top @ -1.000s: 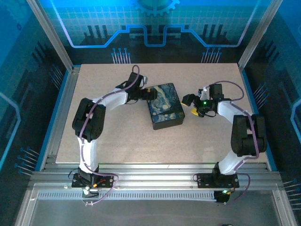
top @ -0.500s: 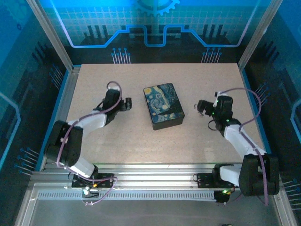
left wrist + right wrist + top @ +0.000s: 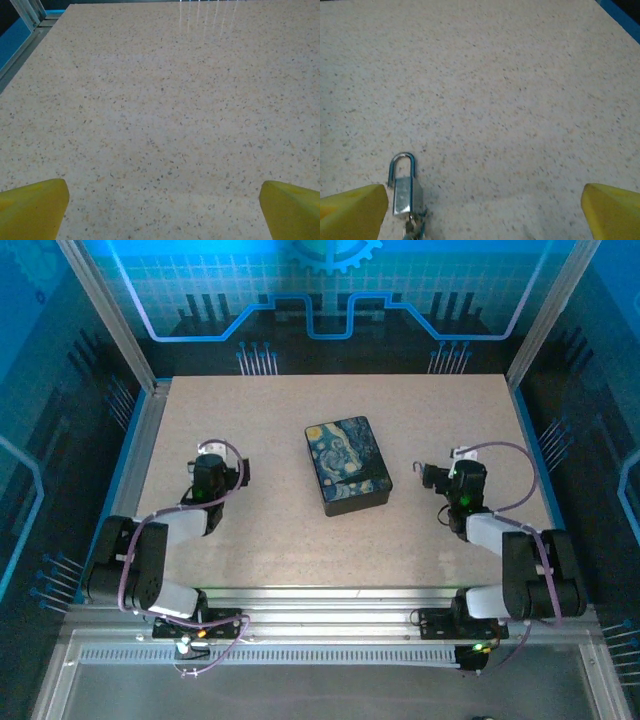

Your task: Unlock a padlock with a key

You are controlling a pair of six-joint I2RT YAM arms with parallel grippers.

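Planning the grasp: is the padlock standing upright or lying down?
Lying down: the padlock rests flat on the table, shackle pointing away from the right pincer.

- A speckled beige worktop [image 3: 300, 540] takes up the middle of the cell, its surface slightly glossy and evenly lit.
- Grooved aluminium rails [image 3: 330, 625] run across its near edge.
- Two slanted metal posts rise from the far corners, a left post [image 3: 105, 315] and a right post [image 3: 555, 310].
- The far wall [image 3: 200, 280] is a glowing blue panel with a pale grid, light-blue circuit lines and a gear emblem [image 3: 332, 252] at the top.
- Darker blue side panels [image 3: 40, 440] close off left and right.
- A blue strip [image 3: 545, 445] borders the worktop's right edge.
- Thin light streaks [image 3: 207, 10] gleam on the far worktop.
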